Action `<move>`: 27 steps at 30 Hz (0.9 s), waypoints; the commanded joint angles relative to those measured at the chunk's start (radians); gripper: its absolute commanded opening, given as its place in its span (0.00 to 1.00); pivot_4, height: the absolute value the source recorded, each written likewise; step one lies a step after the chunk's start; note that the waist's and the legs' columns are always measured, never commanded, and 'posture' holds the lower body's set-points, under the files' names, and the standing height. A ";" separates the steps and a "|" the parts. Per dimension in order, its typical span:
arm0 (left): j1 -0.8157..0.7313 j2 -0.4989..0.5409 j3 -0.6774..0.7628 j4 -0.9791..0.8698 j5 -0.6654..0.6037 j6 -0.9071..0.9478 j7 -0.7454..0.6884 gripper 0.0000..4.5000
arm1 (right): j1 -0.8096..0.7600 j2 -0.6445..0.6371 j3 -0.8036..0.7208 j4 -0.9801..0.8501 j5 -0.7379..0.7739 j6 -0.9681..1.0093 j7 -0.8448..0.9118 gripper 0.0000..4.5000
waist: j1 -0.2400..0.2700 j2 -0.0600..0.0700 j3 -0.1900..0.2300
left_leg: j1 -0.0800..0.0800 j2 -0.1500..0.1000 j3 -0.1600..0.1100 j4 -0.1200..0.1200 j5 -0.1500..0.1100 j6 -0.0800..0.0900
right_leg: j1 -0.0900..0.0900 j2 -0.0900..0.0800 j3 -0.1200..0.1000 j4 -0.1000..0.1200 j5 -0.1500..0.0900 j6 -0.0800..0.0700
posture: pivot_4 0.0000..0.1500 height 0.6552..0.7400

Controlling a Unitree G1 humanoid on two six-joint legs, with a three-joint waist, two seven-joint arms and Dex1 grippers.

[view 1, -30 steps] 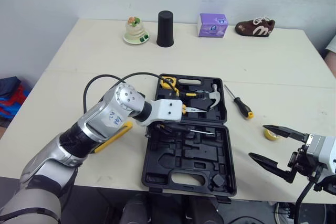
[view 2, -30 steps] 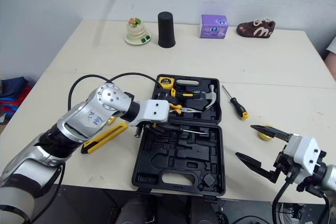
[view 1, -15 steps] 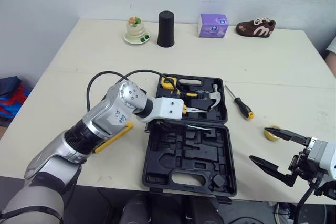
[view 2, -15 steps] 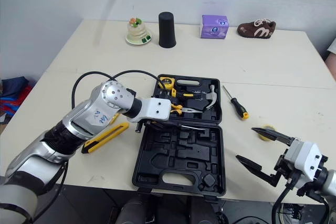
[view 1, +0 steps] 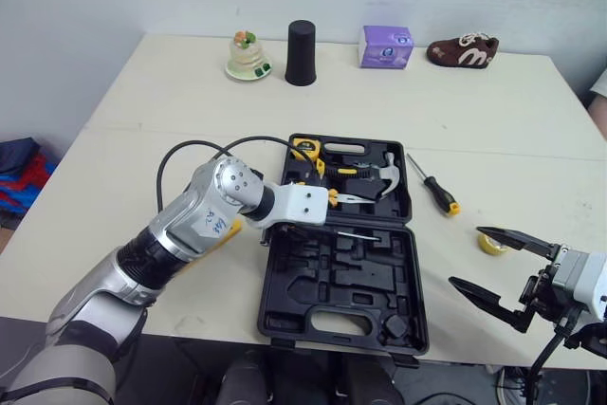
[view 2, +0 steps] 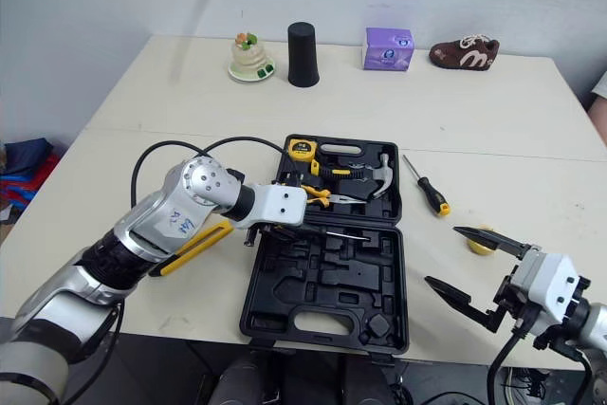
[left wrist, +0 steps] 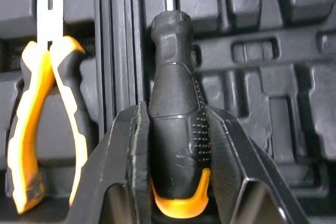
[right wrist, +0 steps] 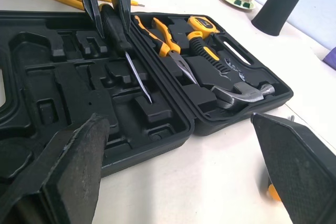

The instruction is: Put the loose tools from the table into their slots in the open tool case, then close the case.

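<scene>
Left wrist view: left gripper [left wrist: 176, 124] clamped on the black-and-orange handle of a screwdriver [right wrist: 128, 53], with the shaft pointing away over the moulded slots.
Tool case [view 1: 341, 277]: open flat at the middle of the surface [view 1: 142, 139]; the near half still has every slot bare.
Held tool, position: low over the hinge-side row of the near half, shaft running toward 3 o'clock; whether its tip touches the moulding cannot be told.
Change over the last second: the left arm's elbow has sunk and the wrist has shifted a little, but the screwdriver stays above the same row, still gripped.
Reading: fine alignment over a slot, judged not yet seated or released.
Already stowed, far half: pliers [left wrist: 37, 103], hammer [view 1: 384, 173], tape measure [view 1: 305, 149].
Still loose: second screwdriver [view 1: 432, 187] at 3 o'clock of the case; yellow utility knife [view 2: 194, 246] at 9 o'clock, partly under the left arm; small yellow roll [view 1: 490, 245] at 4 o'clock.
Right gripper [view 1: 469, 256]: spread wide and carrying nothing, at 4 o'clock, unmoved.
Remaining: this placement, the loose items, then the lid.
</scene>
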 commanded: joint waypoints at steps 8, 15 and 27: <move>0.062 -0.103 0.218 -0.014 -0.226 -0.124 -0.032 0.68 | -0.001 0.005 -0.012 -0.022 0.013 -0.004 -0.014 1.00 | -0.002 0.000 0.000 | 0.000 0.001 0.000 0.001 0.000 0.000 | 0.000 0.000 0.001 0.001 0.000 0.000 | 1.00 1.00; 0.195 -0.196 0.328 0.102 -0.312 -0.311 0.014 0.31 | -0.001 0.008 -0.007 -0.016 0.010 -0.004 -0.019 1.00 | -0.002 0.000 0.000 | 0.000 0.001 0.001 0.004 0.000 0.000 | 0.000 0.000 0.001 0.005 0.000 0.000 | 1.00 1.00; 0.258 -0.240 0.263 0.281 -0.205 -0.349 0.101 0.01 | -0.014 -0.001 0.002 -0.011 -0.003 -0.004 -0.021 1.00 | -0.001 0.000 0.000 | 0.000 0.001 0.000 0.005 -0.002 0.001 | 0.000 -0.001 0.001 0.004 0.000 0.000 | 1.00 1.00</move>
